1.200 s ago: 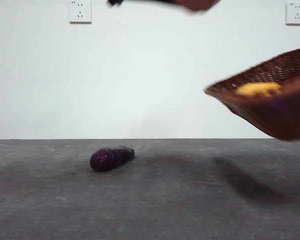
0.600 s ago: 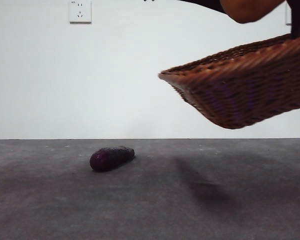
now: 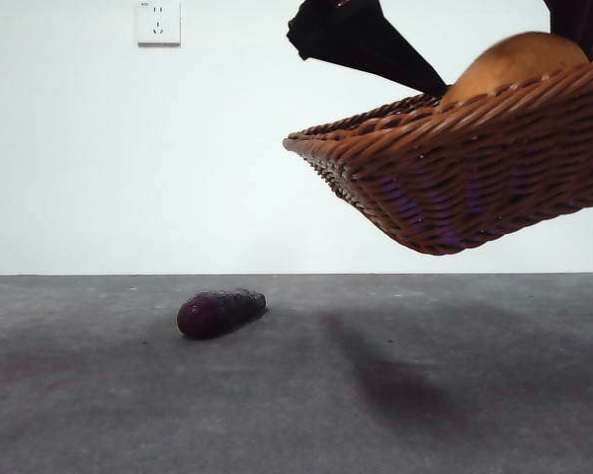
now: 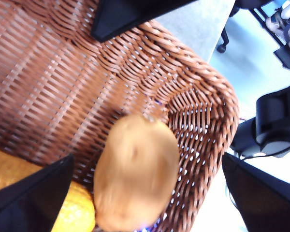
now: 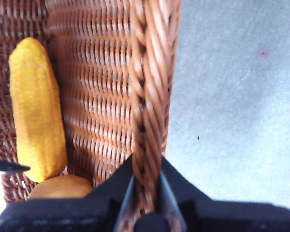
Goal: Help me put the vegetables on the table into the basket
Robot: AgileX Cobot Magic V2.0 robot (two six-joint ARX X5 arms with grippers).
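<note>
Right gripper (image 5: 145, 203) clamped on basket (image 3: 474, 178) rim, basket held tilted above table (image 3: 296, 395), right side. Left gripper (image 4: 145, 193) jaws apart over basket; potato (image 4: 135, 183) between them, inside basket beside yellow vegetable (image 5: 36, 106). Eggplant (image 3: 219, 312) alone on table, lower left of basket, long axis roughly left-right. Left gripper free, likelier to fetch it.

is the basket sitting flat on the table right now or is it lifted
Lifted and tilted. The basket hangs clear above the table, casting a shadow, with the right gripper shut on its rim.
</note>
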